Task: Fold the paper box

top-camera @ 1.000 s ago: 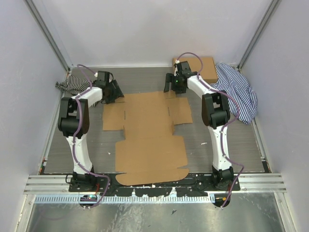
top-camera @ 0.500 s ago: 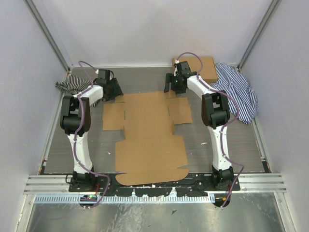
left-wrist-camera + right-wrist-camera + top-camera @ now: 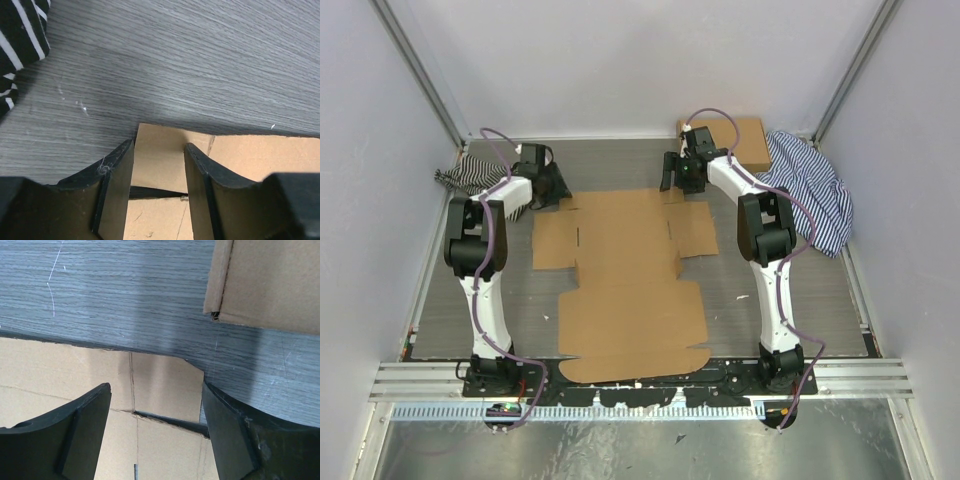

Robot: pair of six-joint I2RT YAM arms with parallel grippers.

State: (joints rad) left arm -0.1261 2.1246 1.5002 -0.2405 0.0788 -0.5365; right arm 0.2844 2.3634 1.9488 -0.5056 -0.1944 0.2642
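The paper box lies unfolded and flat on the table, stretching from the arm bases out to both hands. The left hand is low over the box's far left corner, fingers parted, a flap corner showing in the gap between them; I cannot tell if they touch the cardboard. A black-and-white striped cloth lies beyond it to its left. The right hand is spread wide above the far right corner flap, holding nothing. A second cardboard box sits just beyond this hand, to its right.
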